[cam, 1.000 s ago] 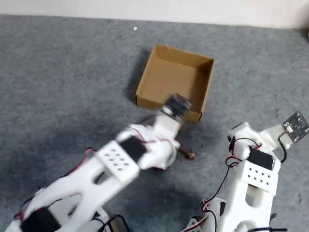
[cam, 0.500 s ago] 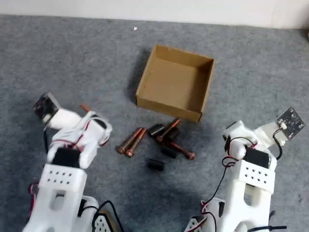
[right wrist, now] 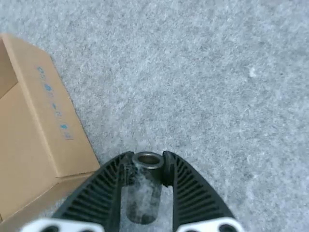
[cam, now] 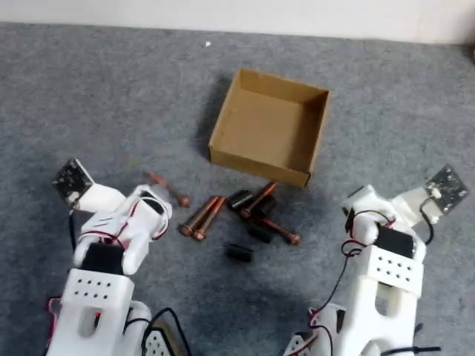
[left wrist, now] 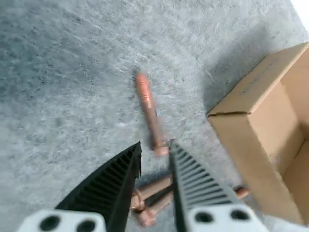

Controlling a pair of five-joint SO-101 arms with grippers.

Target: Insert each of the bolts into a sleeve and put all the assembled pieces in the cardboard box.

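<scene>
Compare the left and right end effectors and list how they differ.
The left end effector stands slightly open and empty, pointed at a loose copper bolt on the grey carpet. The right end effector is shut on a dark cylindrical metal sleeve. Both have black ribbed fingers.

Grey, felt-like tabletop (cam: 111, 96). An open cardboard box (cam: 256, 159) stands toward its far side. Just in front of the box lie copper-coloured bolts: a lone bolt (cam: 167, 189), a touching pair (cam: 202, 217), a slanted bolt (cam: 260, 199) and a nearer bolt (cam: 280, 231). Black sleeves (cam: 239, 253) are scattered among them.
</scene>
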